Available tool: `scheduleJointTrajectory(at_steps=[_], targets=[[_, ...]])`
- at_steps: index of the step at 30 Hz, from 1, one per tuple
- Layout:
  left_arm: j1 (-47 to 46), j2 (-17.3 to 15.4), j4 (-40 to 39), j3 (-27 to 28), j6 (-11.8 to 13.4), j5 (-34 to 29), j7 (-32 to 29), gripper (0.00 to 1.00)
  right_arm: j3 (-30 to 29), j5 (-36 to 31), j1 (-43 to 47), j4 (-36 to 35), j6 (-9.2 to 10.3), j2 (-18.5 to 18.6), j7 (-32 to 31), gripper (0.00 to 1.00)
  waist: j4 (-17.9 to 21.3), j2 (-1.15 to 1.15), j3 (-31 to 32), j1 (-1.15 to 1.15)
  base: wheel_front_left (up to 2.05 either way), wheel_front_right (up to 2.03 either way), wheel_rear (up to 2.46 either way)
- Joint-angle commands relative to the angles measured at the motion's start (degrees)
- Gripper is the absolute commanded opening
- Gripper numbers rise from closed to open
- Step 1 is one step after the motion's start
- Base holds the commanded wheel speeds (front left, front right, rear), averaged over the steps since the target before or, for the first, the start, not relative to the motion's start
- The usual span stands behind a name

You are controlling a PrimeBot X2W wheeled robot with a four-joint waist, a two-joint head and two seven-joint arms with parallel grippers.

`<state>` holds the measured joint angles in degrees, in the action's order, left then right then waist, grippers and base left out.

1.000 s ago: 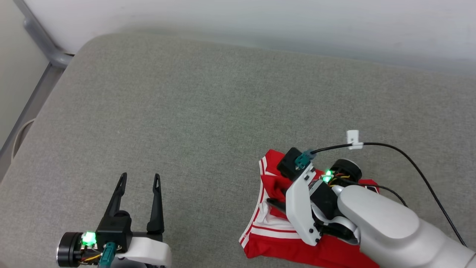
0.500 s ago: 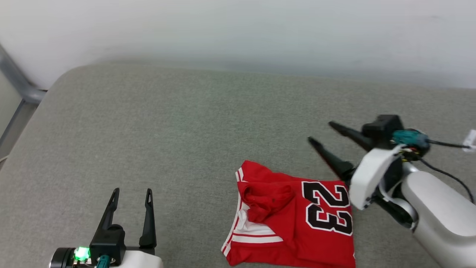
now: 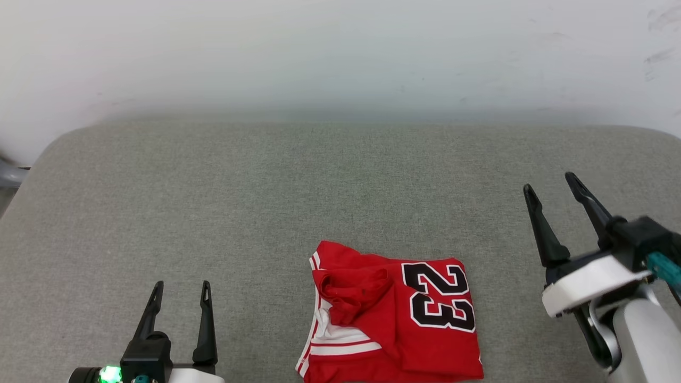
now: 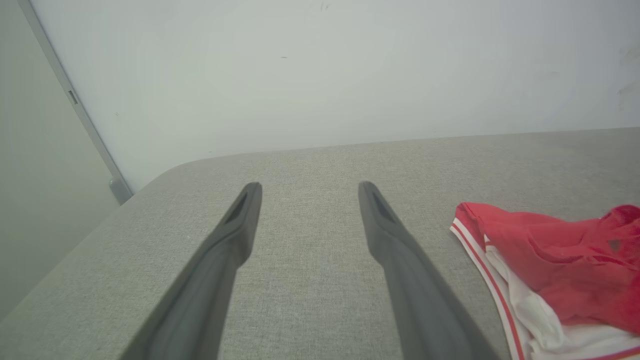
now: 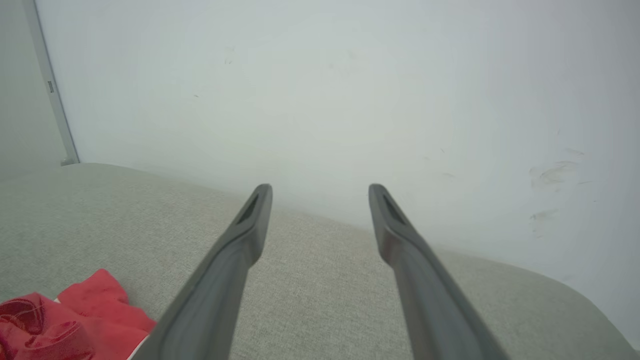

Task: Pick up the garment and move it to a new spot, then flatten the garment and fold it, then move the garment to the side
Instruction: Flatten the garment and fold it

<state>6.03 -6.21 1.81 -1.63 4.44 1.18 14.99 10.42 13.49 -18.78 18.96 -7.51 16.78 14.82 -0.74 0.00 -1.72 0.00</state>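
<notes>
The garment (image 3: pixel 393 314) is a red jersey folded into a rough square near the front middle of the grey cushioned surface (image 3: pixel 266 202); its black number 23 faces up and white striped trim shows at its left edge. In the left wrist view the garment (image 4: pixel 560 270) lies at the right; in the right wrist view a corner of the garment (image 5: pixel 70 320) shows at the lower left. My left gripper (image 3: pixel 181 288) is open and empty, left of the garment. To the garment's right, my right gripper (image 3: pixel 550 183) hangs open and empty, clear of the cloth.
A white wall (image 3: pixel 340 53) runs along the back edge of the grey surface. A grey metal post (image 4: pixel 75 105) stands at the far left corner. Bare cushion stretches behind the garment and to its left.
The camera has turned, shifting the whole picture. My right gripper has let go of the garment, lifted off it and drawn back to the right. The left gripper kept still.
</notes>
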Motion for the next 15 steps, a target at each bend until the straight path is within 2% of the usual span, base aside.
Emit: scheduleJointTrajectory(at_steps=[1,8,15], targets=[[0.8,0.2,-0.3,0.1,-0.3,0.1,0.3,1.0,-2.7,-1.6,3.2,-2.7,0.05,-1.9,0.3,1.0,0.3,0.0,0.4,0.0,0.0,0.0,0.0],[1.4,0.2,-0.6,-0.1,-0.7,-0.2,0.3,1.0,-9.6,-5.6,13.0,-13.8,0.05,-7.6,0.3,1.0,0.5,0.0,1.4,0.0,0.0,0.0,0.0],[2.0,0.4,-1.2,-0.5,-1.4,0.2,0.3,1.0,-12.5,-6.8,20.7,-19.4,0.05,-11.4,0.3,1.0,0.1,0.0,2.3,0.0,0.0,0.0,0.0]])
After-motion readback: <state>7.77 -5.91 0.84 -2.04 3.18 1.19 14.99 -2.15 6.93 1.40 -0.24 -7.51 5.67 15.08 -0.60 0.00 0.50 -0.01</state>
